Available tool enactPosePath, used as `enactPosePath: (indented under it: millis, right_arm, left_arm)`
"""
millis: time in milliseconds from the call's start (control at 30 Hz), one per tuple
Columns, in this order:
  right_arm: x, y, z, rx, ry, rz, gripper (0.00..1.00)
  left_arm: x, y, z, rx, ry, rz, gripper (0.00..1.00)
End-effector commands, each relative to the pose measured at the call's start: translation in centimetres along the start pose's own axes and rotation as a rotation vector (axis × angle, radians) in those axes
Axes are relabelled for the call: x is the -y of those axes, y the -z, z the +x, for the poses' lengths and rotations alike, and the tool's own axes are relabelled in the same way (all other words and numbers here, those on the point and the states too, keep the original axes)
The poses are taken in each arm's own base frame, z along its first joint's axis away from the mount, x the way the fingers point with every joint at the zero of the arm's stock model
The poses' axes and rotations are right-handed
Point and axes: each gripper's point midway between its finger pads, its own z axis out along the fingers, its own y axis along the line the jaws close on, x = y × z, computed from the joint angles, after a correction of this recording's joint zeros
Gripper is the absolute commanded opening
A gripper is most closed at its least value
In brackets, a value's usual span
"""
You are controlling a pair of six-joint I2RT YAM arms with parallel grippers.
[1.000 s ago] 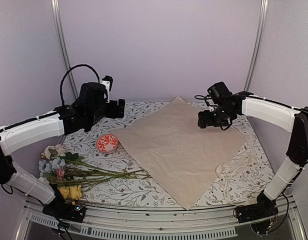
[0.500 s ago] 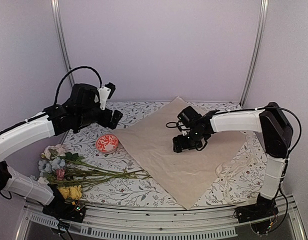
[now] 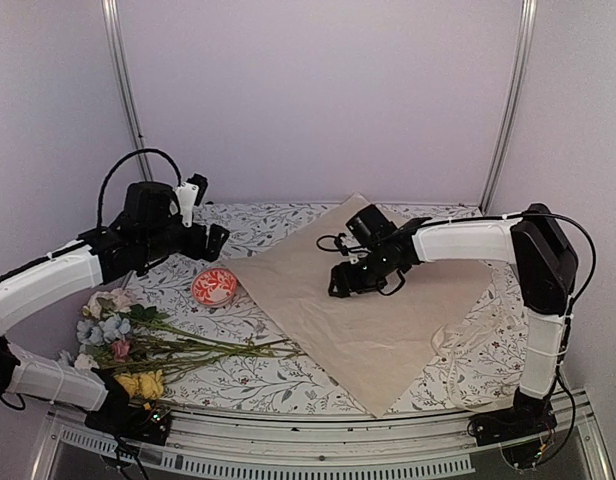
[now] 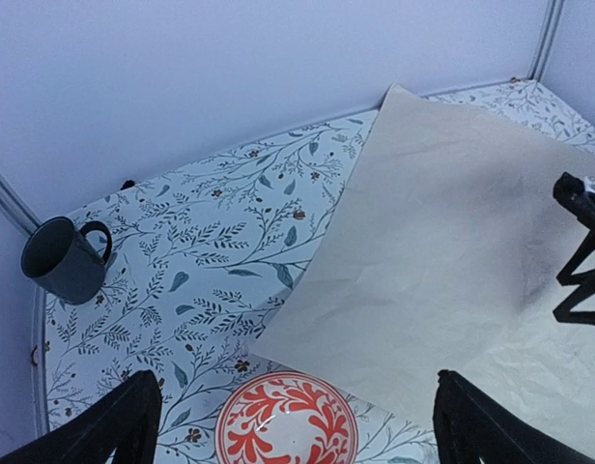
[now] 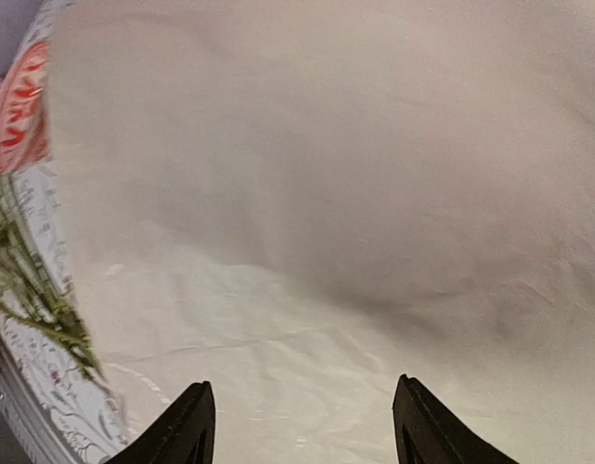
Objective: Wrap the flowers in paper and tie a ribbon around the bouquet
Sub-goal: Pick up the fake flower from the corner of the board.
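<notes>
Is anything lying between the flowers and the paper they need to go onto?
Nothing visible does. The flowers lie left of the paper, stem tips reaching about its near-left edge. The red-and-white dish sits farther back, beside the paper's left corner, off that path.

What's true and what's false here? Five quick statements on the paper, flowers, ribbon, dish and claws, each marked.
1. The flowers lie on the paper. False: blooms and most of the stems lie on the tablecloth, left of the paper.
2. The right claw is over the paper, holding nothing. True.
3. The left claw grips the red-and-white dish. False: it is open and empty, above the dish.
4. A dark mug sits on the tablecloth, clear of the paper. True.
5. The ribbon is tied around the stems. False: it lies loose by the paper's right edge, far from the flowers.
</notes>
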Motion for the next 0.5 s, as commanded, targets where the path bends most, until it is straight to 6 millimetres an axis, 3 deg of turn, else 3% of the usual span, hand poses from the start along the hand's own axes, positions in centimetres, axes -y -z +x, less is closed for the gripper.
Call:
enactPosePath:
  millis: [0,67,133,200,300,467]
  right_arm:
    - [-18.1,5.2,-2.2,0.223,0.478,-0.496,0.65]
    - [-22.5,3.8,-1.3,0.241,0.632,-0.504,0.65]
    - [-25.5,1.6,0.1,0.219,0.791,-0.463,0.62]
    - [-27.2,0.0,0.9,0.22,0.891,-0.429,0.59]
    - [-28.1,-1.6,2.3,0.235,1.037,-0.362,0.59]
    - [-28.7,-3.5,4.3,0.234,1.186,-0.316,0.73]
  left_arm:
    - [-2.3,1.7,-2.2,0.118,0.095,-0.029,0.99]
    - [-3.3,2.0,-2.3,0.133,0.106,-0.063,0.99]
    - [-3.8,1.9,-2.2,0.133,0.112,-0.073,0.99]
    - [-3.9,1.8,-2.1,0.129,0.118,-0.071,0.99]
    - [-3.8,1.4,-1.8,0.12,0.122,-0.06,0.99]
    - [-3.6,1.0,-1.5,0.109,0.132,-0.037,0.99]
